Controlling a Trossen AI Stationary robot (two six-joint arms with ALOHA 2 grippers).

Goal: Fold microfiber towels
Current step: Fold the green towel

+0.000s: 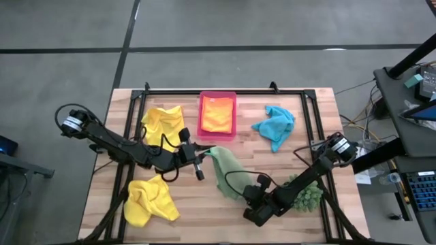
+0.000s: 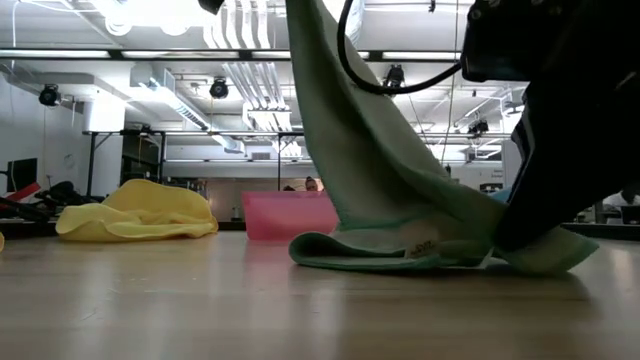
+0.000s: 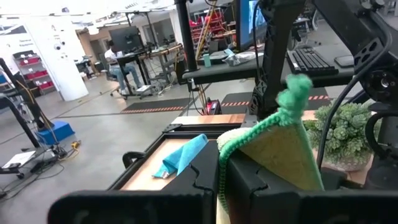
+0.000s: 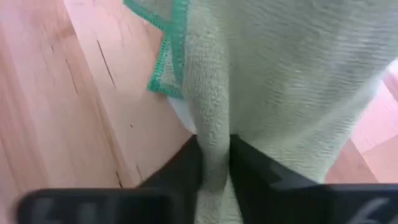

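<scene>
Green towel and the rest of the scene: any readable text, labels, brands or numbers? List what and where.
No text can be read in any view.
Light green towel: small white tag at its bottom fold in the low view carries dark print, too small to read.
Monitor behind the table, left wrist view: screen lit, contents blurred.
Pink tray, other towels, wooden table: no markings visible.

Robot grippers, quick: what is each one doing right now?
Left gripper: shut on a corner of the soft light green microfiber towel, lifting it.
Right gripper: shut on the same towel's lower edge.
</scene>
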